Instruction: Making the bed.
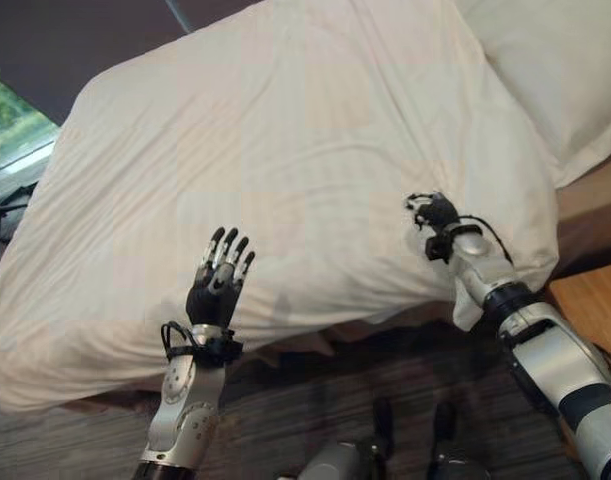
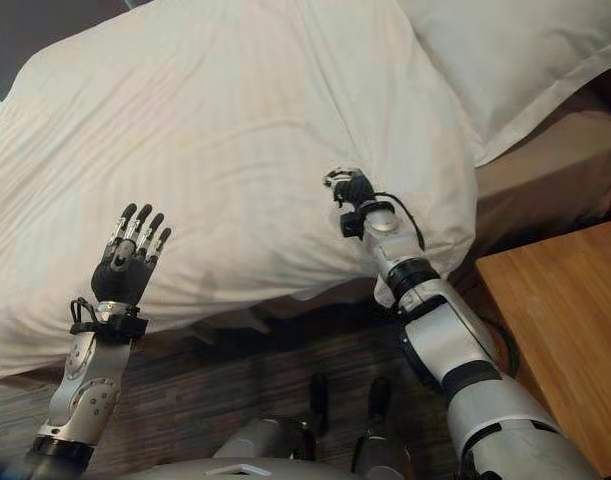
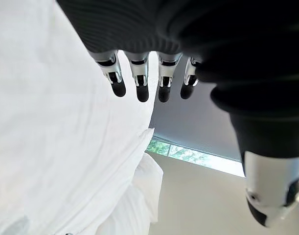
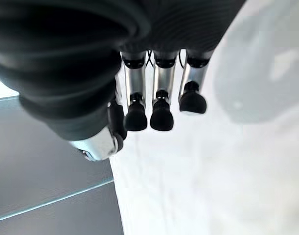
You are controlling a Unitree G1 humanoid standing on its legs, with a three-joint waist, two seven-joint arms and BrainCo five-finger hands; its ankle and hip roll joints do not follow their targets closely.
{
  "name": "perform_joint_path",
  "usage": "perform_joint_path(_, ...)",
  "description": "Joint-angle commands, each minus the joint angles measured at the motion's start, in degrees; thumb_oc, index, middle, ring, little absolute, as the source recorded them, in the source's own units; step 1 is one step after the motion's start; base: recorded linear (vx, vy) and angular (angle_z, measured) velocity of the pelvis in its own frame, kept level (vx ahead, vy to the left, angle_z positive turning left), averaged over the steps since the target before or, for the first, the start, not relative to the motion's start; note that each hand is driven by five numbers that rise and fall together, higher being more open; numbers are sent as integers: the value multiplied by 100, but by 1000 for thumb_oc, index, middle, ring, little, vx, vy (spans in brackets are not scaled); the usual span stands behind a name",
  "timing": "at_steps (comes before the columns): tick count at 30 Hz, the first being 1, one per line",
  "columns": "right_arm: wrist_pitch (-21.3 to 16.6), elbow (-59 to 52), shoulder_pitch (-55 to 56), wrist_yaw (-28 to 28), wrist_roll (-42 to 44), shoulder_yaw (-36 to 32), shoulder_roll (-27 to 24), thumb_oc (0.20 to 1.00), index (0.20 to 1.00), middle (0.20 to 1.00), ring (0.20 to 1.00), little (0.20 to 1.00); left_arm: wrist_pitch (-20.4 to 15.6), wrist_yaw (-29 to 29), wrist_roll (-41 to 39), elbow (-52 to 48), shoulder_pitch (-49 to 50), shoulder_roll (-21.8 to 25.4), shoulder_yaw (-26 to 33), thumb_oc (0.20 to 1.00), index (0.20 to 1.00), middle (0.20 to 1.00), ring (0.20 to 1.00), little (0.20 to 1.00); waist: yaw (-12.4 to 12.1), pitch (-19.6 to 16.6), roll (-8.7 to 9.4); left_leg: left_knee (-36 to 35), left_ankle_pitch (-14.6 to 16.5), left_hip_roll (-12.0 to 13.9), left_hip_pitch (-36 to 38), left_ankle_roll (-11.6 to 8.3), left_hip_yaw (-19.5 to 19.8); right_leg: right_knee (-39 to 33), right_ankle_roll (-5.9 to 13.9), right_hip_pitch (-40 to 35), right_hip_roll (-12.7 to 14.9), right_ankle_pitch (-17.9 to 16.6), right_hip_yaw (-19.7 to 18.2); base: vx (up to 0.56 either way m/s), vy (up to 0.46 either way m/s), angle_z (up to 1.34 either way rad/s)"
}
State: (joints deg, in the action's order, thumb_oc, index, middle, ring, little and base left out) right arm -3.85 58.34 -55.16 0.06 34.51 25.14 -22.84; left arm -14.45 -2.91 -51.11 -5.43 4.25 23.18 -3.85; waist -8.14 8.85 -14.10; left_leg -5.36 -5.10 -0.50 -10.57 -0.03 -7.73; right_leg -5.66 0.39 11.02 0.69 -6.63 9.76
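Left eye view: left hand [image 1: 214, 290] hovers with straight fingers over the white duvet [image 1: 285, 160]; right hand [image 1: 437, 218] pinches that duvet's edge with curled fingers

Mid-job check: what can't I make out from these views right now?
- Whether the right hand pinches the duvet: its curled fingers hide the contact.
- Pillow: cut off by the eye views' edge.
- Wooden table: cut off at the right edge.

Light: soft, even daylight over white duvet [image 1: 285, 150]; brightest near window [image 3: 188, 155]
Shadows: faint in folds; dark along floor [image 1: 315, 400]
Focus: wrist views blurred up close
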Motion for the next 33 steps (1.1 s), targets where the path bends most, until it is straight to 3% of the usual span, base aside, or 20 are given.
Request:
perform_joint_path(1,-219,143,-845,27,-140,108,-193,200,200,200,200,200,-265,-132,68,-85,-376,283,-199,1000,1000,1000,1000,1000,32,151,181,36,-339,221,-54,-576,7,66,550,136,413,176,-311,9,-8,-7)
perform_joint_path(3,-215,230,-806,23,-281,121,-415,200,200,200,200,200,-267,-141,88,-86,-352,250,-208,1000,1000,1000,1000,1000,63,176,155,36,-359,228,-105,-586,-34,66,560,200,419,165,-346,20,6,-15)
perform_joint_path(4,-186,501,-596,6,-384,16,-844,200,200,200,200,200,-241,-165,217,-150,-293,204,-206,1000,1000,1000,1000,1000,182,226,125,36,-325,235,-57,-591,-97,66,569,160,427,201,-383,30,10,-13)
perform_joint_path(12,-222,1084,146,45,204,-744,-1222,200,200,200,200,200,-211,-250,176,-279,-154,107,-95,1000,1000,1000,1000,1000,398,293,76,36,-283,220,18,-577,-105,66,553,120,417,223,-400,12,3,-2)
perform_joint_path(16,-268,923,733,50,443,-1050,-1185,200,200,200,200,200,-222,-191,200,-213,-52,-13,-7,1000,1000,1000,1000,1000,533,345,61,36,-249,212,30,-558,-134,66,553,121,421,230,-430,1,14,-5)
perform_joint_path(18,-266,687,1530,227,450,-1150,-1025,200,200,200,200,200,-228,-149,272,-127,-66,-109,69,1000,1000,1000,1000,1000,676,428,38,36,-220,185,7,-536,-188,66,566,198,429,202,-496,-24,25,-8)
perform_joint_path(26,-349,503,2160,262,837,-1481,-787,200,200,200,200,200,-343,-38,426,-98,-204,-154,44,1000,1000,1000,1000,1000,801,490,-138,36,-212,85,-85,-514,-249,66,633,377,512,128,-623,-24,32,-13)
perform_joint_path(28,-303,677,2621,283,680,-1566,-467,200,200,200,200,200,-337,-29,469,-57,-198,-272,34,1000,1000,1000,1000,1000,881,491,-243,36,-188,51,-62,-487,-284,66,653,367,534,121,-655,-19,52,-3)
perform_joint_path(33,-252,410,3571,398,109,-1424,-166,200,200,200,200,200,-330,-59,510,-79,-147,-379,181,1000,1000,1000,1000,1000,1049,462,-178,36,-137,49,18,-454,-303,66,645,300,529,109,-674,-2,1,-1)
